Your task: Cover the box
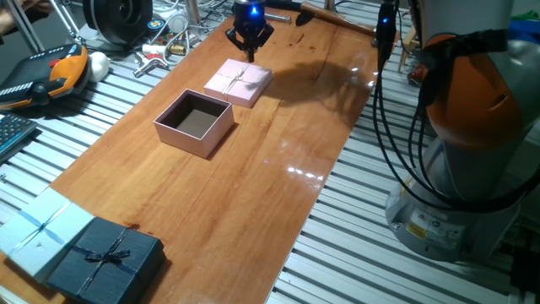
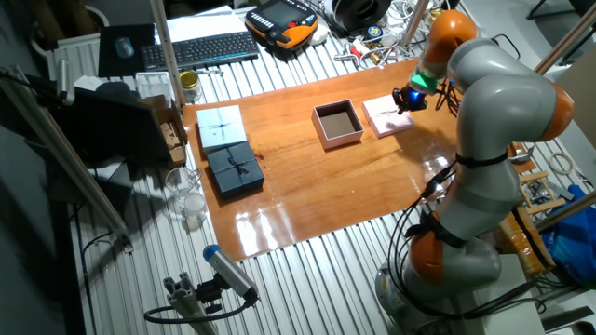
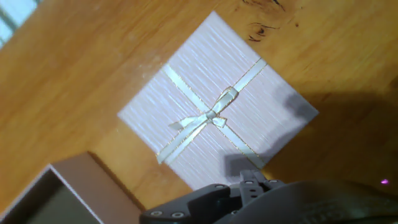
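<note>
**Lid under the hand, box waiting open beside it**

Slatted metal benching surrounds a glossy reddish-brown wooden board (image 1: pixel 253 194), and that polished board is the work surface. On it sits the small square pale-pink cardboard box (image 1: pixel 194 122) with its dark brownish inside showing, open side up, near the middle of the board's far half. Just beside it, apart by a narrow gap, lies the flat pale-pink square lid with a thin cream ribbon bow (image 3: pixel 214 118).

The black two-finger gripper (image 1: pixel 250 52) hangs directly above that lid, not touching it; its fingers are together.

To do this step well, I would come down square to the lid's edges and grip across two opposite sides, since the hand view shows the lid turned diagonally to the camera. The bow is raised and soft, so it makes a poor place to bear on. The lid probably fits closely, so its corners must line up with the box before lowering.

At the board's near end rest a dark navy box with a bow (image 1: pixel 105 257) and a light blue ribboned box (image 1: pixel 42 230), side by side. Cables, a keyboard (image 2: pixel 200 48) and tools crowd the benching behind.
</note>
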Action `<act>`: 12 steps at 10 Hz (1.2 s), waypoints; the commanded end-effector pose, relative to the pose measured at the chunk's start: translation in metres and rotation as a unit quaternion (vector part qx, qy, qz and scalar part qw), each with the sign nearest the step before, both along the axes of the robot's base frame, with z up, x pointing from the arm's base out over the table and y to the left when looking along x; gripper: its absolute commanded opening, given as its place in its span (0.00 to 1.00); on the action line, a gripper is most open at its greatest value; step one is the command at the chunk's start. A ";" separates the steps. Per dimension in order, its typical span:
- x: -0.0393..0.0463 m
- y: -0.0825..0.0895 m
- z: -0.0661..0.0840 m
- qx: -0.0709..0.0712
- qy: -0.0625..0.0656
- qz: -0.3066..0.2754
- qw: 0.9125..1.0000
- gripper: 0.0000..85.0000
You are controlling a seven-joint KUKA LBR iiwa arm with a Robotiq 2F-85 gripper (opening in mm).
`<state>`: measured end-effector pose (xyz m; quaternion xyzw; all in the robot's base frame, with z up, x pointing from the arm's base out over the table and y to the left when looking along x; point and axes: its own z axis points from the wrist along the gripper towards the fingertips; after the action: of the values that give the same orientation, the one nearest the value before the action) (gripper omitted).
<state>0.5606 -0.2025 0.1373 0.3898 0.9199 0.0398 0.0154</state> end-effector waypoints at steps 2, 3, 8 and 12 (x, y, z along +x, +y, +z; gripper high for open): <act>0.0021 0.001 0.001 -0.007 -0.003 -0.458 0.889 0.00; 0.0025 0.002 0.001 -0.012 0.003 -0.472 0.882 0.00; 0.0061 0.003 0.001 -0.026 0.016 -0.516 0.856 0.00; 0.0086 0.001 -0.003 -0.024 0.022 -0.526 0.850 0.00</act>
<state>0.5693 -0.2011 0.1346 0.5668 0.8235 0.0030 0.0235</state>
